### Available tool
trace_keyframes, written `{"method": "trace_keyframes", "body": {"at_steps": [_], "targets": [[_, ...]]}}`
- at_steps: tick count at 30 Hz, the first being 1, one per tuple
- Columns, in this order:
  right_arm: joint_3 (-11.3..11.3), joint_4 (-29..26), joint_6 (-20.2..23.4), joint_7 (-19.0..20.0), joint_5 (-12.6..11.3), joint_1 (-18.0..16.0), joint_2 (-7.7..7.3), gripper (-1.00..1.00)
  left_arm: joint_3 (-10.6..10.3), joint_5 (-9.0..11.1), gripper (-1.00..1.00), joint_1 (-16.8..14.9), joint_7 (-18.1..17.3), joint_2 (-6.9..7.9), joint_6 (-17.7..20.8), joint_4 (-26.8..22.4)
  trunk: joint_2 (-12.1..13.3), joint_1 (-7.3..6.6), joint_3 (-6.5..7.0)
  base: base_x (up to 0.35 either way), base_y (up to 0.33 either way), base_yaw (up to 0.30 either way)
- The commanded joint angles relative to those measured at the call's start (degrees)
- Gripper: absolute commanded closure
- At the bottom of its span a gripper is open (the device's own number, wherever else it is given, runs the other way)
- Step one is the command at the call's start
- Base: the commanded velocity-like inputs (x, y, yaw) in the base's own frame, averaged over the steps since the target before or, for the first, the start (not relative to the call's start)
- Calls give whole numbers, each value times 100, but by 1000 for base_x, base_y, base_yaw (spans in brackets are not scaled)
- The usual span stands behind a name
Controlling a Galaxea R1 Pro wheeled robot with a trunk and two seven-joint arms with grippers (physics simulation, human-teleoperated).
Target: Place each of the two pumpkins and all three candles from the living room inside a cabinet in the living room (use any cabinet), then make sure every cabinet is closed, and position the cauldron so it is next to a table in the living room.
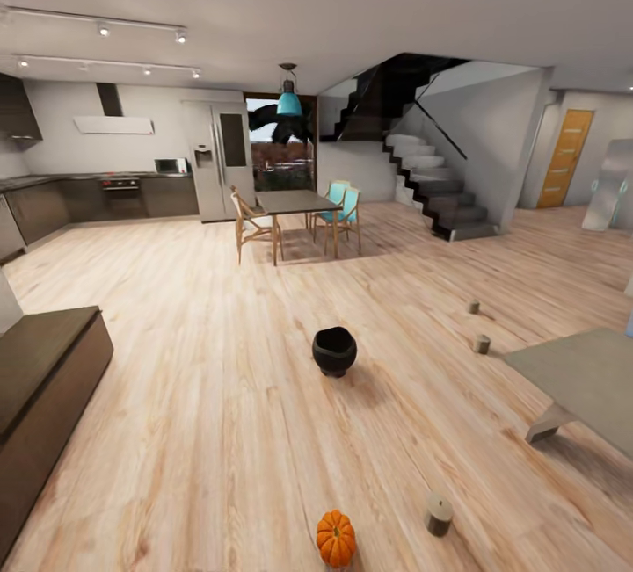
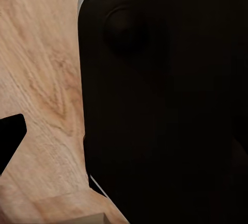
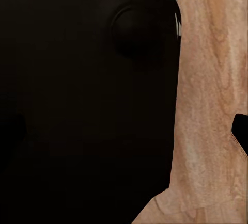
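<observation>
One orange pumpkin (image 1: 336, 539) sits on the wood floor at the near edge of the head view, with a stubby candle (image 1: 439, 515) to its right. Two more candles (image 1: 481, 343) (image 1: 474, 307) stand farther off, left of the grey table (image 1: 589, 374). The black cauldron (image 1: 335, 351) rests on the open floor in the middle. The dark brown cabinet (image 1: 44, 379) runs along the left, its fronts shut. In each wrist view one black fingertip (image 2: 10, 136) (image 3: 240, 133) shows at the frame edge over the floor, beside a dark part of the robot's body, holding nothing.
A dining table (image 1: 294, 203) with wooden and teal chairs stands beyond the cauldron. The kitchen units (image 1: 105, 194) and a fridge (image 1: 224, 163) line the back left. A staircase (image 1: 435, 190) rises at the back right, near an orange door (image 1: 564, 159).
</observation>
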Motion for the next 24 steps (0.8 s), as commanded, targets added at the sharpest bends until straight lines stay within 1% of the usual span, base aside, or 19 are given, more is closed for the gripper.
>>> {"method": "trace_keyframes", "body": {"at_steps": [1, 6, 24], "targets": [[-3, 1, -38, -7, -2, -1, 1, -100, 0, -3, -100, 2, -3, 1, -38, -8, -2, -1, -4, -33, -4, 243], [-6, 6, -72, -8, -2, -1, 1, -100, 0, -3, -100, 2, -3, 1, -91, -8, -2, -1, -4, -12, -1, 250], [-7, 3, -78, -42, -3, -1, 4, -100, 0, -3, -100, 2, -3, 0, -99, -8, -2, -1, -4, -1, 0, 259]]}}
